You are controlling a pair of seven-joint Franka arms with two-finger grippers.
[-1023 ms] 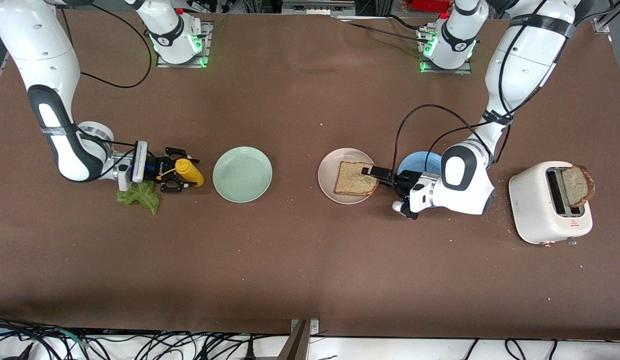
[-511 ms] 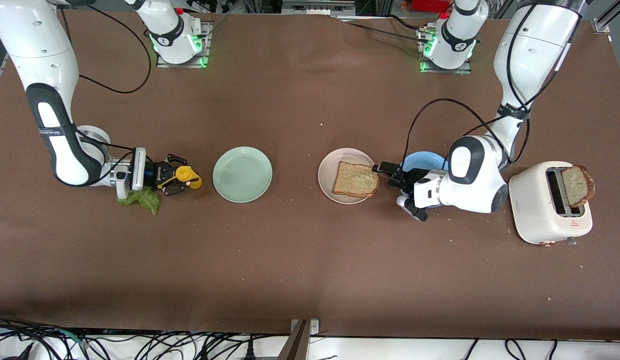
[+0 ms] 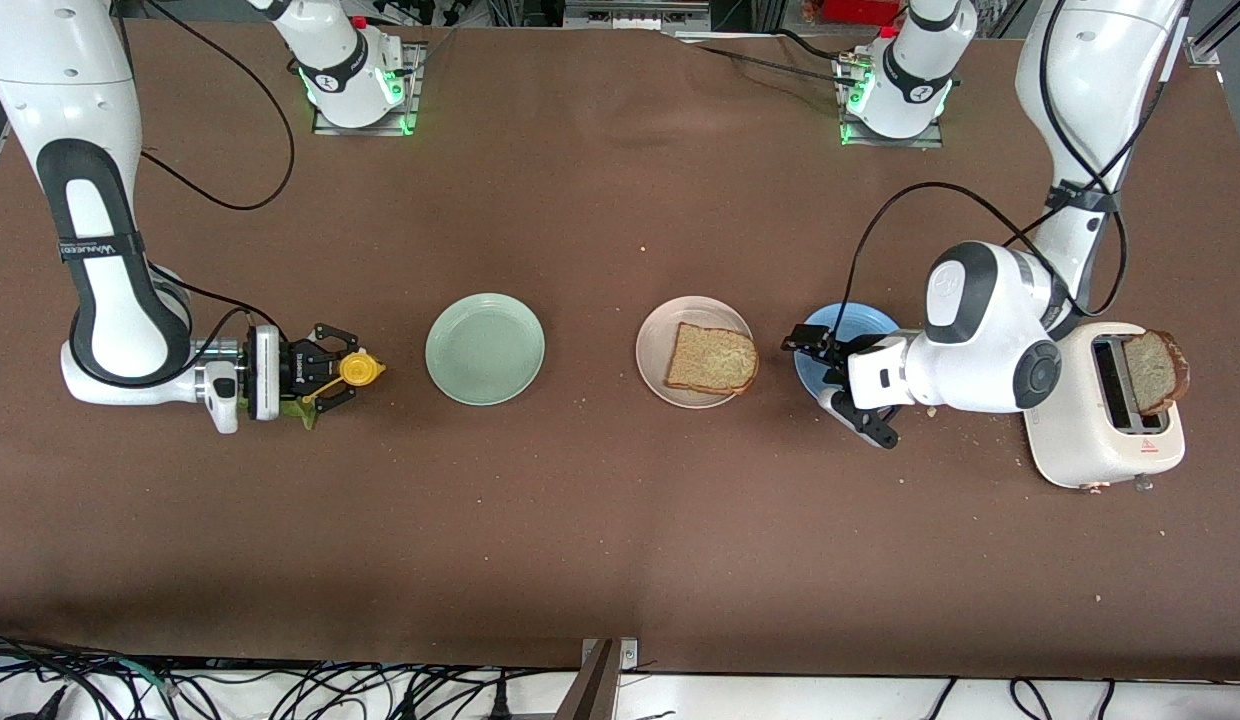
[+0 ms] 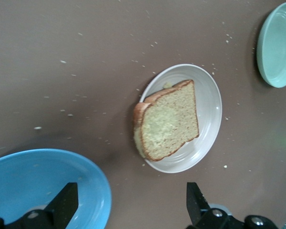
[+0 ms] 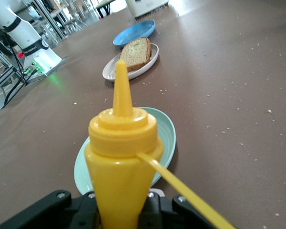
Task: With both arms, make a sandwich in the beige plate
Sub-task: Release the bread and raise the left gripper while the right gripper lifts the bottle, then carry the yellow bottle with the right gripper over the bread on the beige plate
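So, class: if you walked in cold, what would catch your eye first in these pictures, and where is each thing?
Most striking is the bright yellow squeeze bottle gripped in the right hand at the right arm's end of the table, beside the mint-green plate. Next, the single bread slice on the beige plate mid-table, with the open left hand over the blue plate. Last, the white toaster with a slice sticking up.

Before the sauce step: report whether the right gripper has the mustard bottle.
Held. The right gripper is shut on the mustard bottle, its nozzle pointing toward the green plate.
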